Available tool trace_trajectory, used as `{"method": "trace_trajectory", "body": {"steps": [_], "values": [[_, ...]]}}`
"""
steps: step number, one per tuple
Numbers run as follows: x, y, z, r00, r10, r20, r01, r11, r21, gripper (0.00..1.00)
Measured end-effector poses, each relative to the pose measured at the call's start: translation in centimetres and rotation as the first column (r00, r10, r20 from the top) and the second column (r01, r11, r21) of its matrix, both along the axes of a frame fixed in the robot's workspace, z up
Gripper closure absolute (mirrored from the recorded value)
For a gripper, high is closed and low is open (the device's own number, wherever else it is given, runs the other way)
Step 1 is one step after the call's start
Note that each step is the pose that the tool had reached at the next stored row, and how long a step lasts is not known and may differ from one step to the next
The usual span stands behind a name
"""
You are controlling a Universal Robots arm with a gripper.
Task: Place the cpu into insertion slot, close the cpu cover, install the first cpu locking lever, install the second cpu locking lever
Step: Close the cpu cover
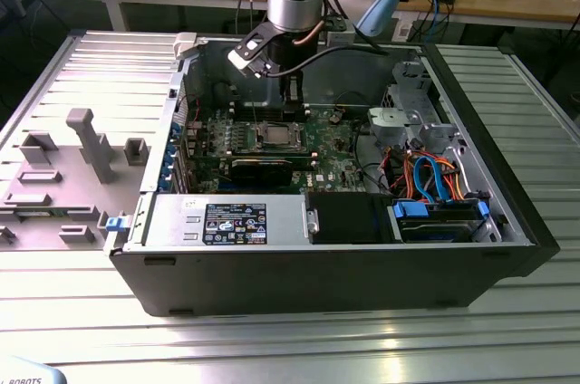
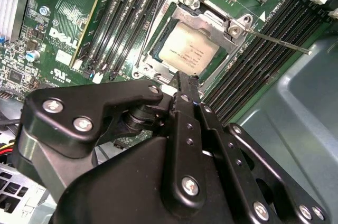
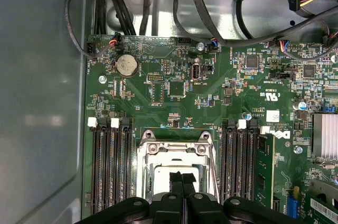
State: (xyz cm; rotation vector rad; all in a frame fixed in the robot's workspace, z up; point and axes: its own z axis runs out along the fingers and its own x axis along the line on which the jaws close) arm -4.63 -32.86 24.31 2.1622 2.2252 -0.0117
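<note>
Over the cpu (image 2: 187,50) edge, fingers (image 2: 182,89) hang pressed together.

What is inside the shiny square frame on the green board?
A flat silvery chip lies inside the frame. The shut fingers cover part of it, and the socket beneath it is hidden.

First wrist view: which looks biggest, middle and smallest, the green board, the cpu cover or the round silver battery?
1. green board, by far the largest
2. cpu cover, its lower part hidden by the gripper
3. round silver battery, the smallest
</note>
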Motion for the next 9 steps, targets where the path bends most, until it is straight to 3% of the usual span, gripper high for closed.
{"method": "trace_trajectory", "body": {"steps": [9], "values": [[-0.03,0.0,-0.02,1.0,0.0,0.0001,0.0,1.0,0.0002,0.89]]}}
